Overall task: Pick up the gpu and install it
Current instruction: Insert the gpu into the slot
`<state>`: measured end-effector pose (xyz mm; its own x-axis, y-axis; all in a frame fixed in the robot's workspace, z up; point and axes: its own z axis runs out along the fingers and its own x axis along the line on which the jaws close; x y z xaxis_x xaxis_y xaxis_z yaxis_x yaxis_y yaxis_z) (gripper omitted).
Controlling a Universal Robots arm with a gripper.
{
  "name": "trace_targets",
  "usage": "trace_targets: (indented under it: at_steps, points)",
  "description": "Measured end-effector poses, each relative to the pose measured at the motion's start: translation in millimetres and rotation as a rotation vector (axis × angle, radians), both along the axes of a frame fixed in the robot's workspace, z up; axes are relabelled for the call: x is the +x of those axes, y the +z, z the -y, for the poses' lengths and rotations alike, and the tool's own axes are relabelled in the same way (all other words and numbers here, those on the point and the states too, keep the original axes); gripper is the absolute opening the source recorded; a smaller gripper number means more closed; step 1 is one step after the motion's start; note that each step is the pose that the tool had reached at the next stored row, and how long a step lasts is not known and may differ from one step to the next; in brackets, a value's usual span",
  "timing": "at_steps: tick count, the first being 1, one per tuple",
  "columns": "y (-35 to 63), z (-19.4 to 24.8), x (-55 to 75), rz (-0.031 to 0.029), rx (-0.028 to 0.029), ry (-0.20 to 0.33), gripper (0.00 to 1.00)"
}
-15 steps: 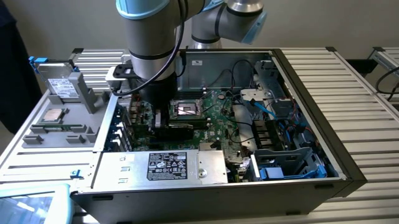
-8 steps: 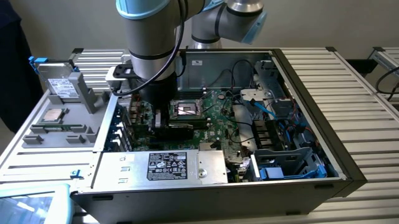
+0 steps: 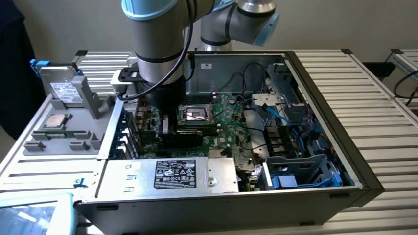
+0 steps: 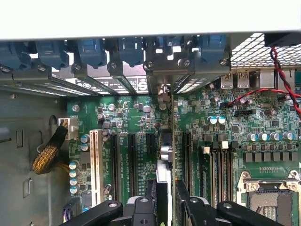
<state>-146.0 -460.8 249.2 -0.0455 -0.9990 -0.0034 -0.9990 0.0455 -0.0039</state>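
Note:
In the wrist view the gpu (image 4: 164,155) shows edge-on. It stands upright over the green motherboard (image 4: 136,113), between two black expansion slots (image 4: 186,155). Its far end reaches the rear bracket openings of the case. My gripper (image 4: 165,190) is shut on it, with one black finger (image 4: 150,195) on each side of the card's near end. Whether the card's edge sits down in a slot I cannot tell. In the exterior view my gripper (image 3: 171,128) is low inside the open computer case (image 3: 326,122), over the part of the board toward the exterior view's left.
Near the card are a white slot (image 4: 95,165), a yellow-sleeved cable (image 4: 47,155), the CPU socket (image 4: 270,197) and red and black wires (image 4: 282,84). A silver power supply (image 3: 176,174) fills the near left part of the case in the exterior view. A grey tray (image 3: 39,147) outside holds a drive (image 3: 65,90).

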Motion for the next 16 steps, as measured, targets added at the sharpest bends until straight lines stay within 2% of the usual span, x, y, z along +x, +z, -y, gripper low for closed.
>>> trace_targets:
  at_steps: [16]
  points:
    - [-0.2,0.0,-0.1,0.0002,0.0004,0.0,0.29]
